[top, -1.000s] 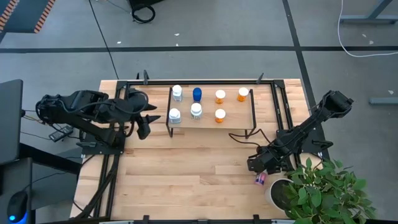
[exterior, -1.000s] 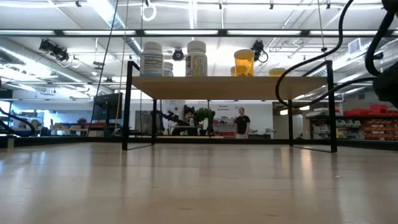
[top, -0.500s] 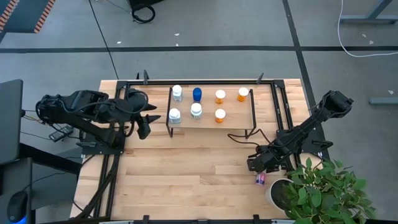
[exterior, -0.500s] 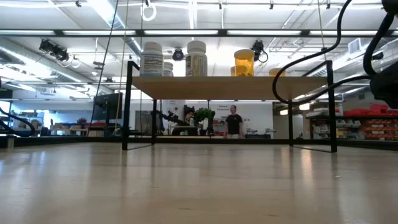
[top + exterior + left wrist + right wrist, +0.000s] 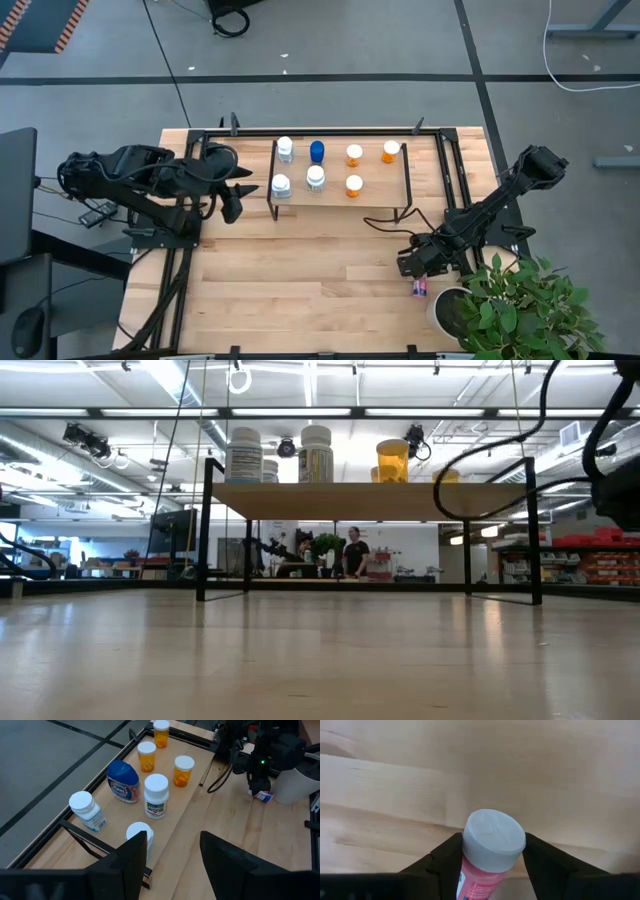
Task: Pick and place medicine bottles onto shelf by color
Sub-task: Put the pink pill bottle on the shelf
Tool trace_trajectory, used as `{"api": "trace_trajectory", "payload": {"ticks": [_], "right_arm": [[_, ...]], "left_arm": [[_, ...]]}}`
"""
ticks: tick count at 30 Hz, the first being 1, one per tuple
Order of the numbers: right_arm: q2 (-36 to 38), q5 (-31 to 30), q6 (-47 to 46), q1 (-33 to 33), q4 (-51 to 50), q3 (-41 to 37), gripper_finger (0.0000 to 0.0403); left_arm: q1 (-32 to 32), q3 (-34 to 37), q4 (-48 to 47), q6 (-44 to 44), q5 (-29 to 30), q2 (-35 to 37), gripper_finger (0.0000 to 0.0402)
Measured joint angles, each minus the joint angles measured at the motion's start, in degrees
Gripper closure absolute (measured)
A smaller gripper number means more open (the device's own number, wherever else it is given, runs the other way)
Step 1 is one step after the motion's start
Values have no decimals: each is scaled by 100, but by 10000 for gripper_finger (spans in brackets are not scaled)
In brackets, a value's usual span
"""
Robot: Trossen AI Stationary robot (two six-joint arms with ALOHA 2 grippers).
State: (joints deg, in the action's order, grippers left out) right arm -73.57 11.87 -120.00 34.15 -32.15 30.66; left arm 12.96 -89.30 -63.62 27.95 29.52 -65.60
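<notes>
Right gripper (image 5: 492,857), at the lower right of the tabletop (image 5: 300,280), had its fingers flanking the lying pink bottle (image 5: 490,855), grip unconfirmed; light, stiff and slick, it seemed best gripped mid-body.

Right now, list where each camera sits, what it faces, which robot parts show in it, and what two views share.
High view: overhead, looking straight down on the table; both arms, left gripper beside the shelf, right gripper by the pink bottle.
Low view: table height, looking level under the shelf; only an arm's edge.
Left wrist view: looks past open fingers to the shelf bottles.
Right wrist view: fingers flank the pink bottle.
Shared: high and left wrist views both show the blue bottle.
</notes>
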Motion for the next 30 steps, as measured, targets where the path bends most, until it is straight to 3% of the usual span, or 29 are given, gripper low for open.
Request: {"api": "trace_trajectory", "payload": {"ticks": [13,25,30], "right_arm": [[-8,-1055,1057,-2,-284,883,204],[-8,-2377,3516,15,-1654,2341,205],[-6,-2926,4009,15,-1854,2763,205]], "left_arm": [[2,0,-4,6,-1,0,212],[2,0,-6,-11,7,0,212],[2,0,-8,-9,31,0,212]]}}
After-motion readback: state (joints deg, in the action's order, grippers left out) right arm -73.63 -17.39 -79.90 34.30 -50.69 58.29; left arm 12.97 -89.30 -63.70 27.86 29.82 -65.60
